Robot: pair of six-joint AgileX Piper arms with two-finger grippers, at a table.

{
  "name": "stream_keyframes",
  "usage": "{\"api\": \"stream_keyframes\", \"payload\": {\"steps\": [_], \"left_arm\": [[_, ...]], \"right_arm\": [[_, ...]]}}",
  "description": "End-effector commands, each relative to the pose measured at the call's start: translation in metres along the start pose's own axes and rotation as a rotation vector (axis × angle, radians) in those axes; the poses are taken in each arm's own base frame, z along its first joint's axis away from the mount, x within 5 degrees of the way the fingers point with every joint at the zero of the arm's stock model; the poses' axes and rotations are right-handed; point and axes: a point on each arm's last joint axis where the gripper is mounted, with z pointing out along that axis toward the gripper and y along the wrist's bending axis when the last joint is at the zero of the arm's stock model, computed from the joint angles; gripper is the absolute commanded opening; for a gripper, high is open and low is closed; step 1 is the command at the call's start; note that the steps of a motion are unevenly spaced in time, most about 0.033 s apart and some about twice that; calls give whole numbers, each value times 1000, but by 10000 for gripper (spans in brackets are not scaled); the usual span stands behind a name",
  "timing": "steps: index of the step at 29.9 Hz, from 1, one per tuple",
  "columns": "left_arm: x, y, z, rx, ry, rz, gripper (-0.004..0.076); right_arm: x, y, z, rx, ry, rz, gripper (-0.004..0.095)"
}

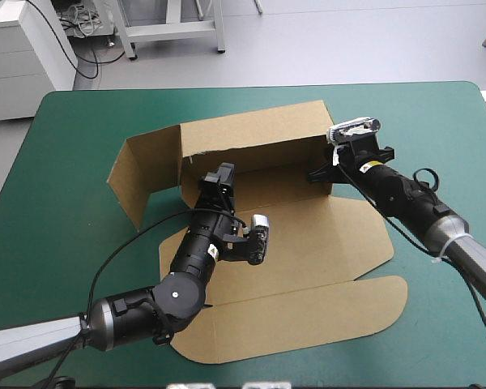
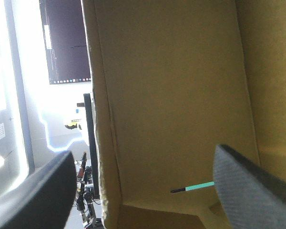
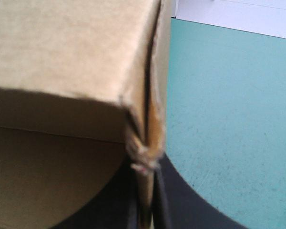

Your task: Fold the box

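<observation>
Lowest in frame, the box (image 1: 324,235) lid lies flat at the centre of the table (image 1: 57,162): matte brown board, rounded corners. Left gripper (image 1: 217,180), mid-frame, gapes empty before the raised rear wall. Right gripper (image 1: 320,172), right of centre, pinches the frayed wall corner. Probable risk: hard pulling tears it.

the brown box (image 1: 308,243) lies mid-table, far wall raised, left flap angled, lid flat.

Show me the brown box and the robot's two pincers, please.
box (image 1: 251,138): high view, on its raised back wall.
left pincer (image 1: 219,177): high view, between its open fingertips, inside the box.
right pincer (image 1: 321,172): high view, fingertips shut on the back wall's right end.
</observation>
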Motion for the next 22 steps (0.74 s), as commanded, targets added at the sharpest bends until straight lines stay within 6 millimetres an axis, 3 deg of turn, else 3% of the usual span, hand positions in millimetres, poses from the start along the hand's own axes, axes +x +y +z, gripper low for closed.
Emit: {"api": "stream_keyframes", "payload": {"steps": [1,3,4,7,14,17,22], "left_arm": [[3,20,-8,-77,6,-27,558],[2,19,-8,-67,-2,-33,474],[2,19,-8,-61,-2,-38,385],[3,17,-8,-44,5,-56,-12],[8,32,-4,118,54,-92,15],[12,53,-3,290,44,-234,15],[37,118,-8,493,-11,-508,15]], "right_arm": [[-32,-7,-9,47,-142,5,-20],[-33,-7,-7,47,-143,5,-20],[-33,-7,-7,47,-143,5,-20],[-33,-7,-7,47,-143,4,-20],[-33,-7,-7,44,-138,4,-20],[-32,-7,-6,40,-132,4,-20],[-32,-6,-6,37,-127,4,-20]]}}
